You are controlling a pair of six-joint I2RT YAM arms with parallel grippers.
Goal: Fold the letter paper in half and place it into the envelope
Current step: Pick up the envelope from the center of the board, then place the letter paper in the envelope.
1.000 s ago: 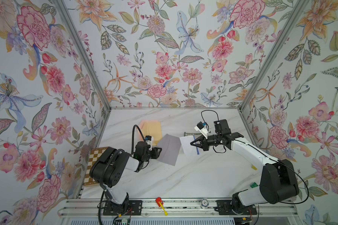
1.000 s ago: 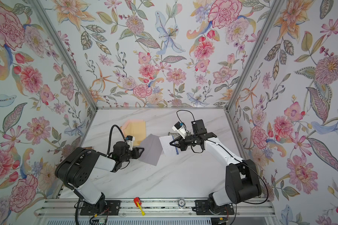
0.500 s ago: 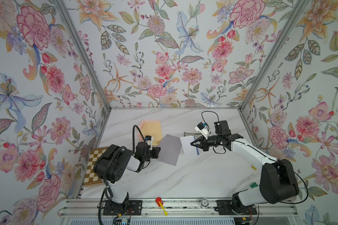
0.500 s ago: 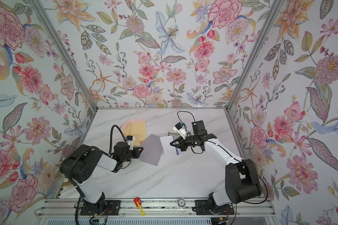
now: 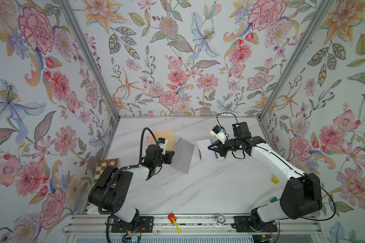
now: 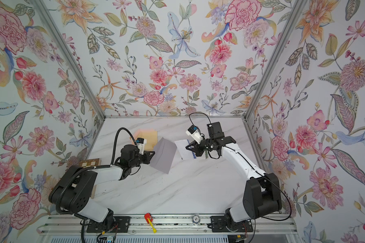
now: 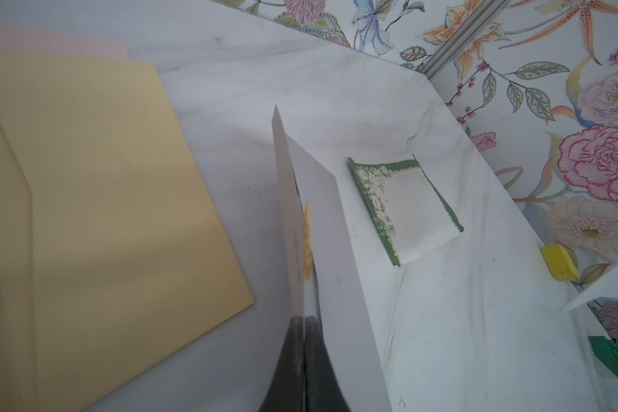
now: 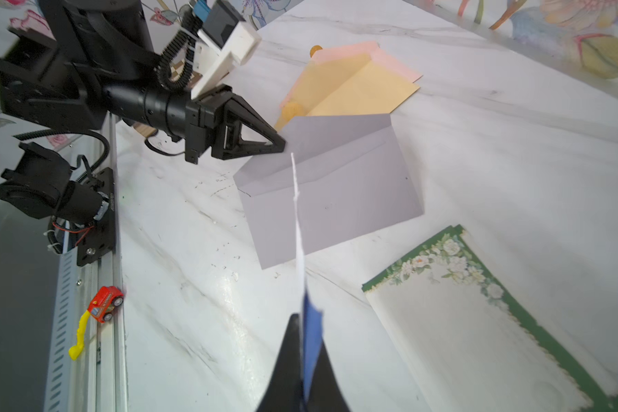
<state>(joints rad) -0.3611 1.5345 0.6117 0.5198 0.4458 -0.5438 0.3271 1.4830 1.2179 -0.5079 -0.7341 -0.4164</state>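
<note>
**Now Lining Up Sheet and Envelope**

Holds the letter paper [image 5: 204, 147], seemingly folded, off the table [image 5: 198, 189] in the right gripper [image 5: 210, 147], jaws clamped tight on its blue-edged end, at three o'clock of the envelope [image 5: 183, 154], near but apart. Pinches that grey envelope by an edge beside the flap in the left gripper [image 5: 171, 156], closed hard, tilted up, probably to turn the mouth toward the sheet. Shows nothing inside it, so far as visible. Leaves a green-bordered sheet [image 8: 478, 339] flat below, a yellow envelope [image 7: 104, 214] at eleven o'clock.
</note>
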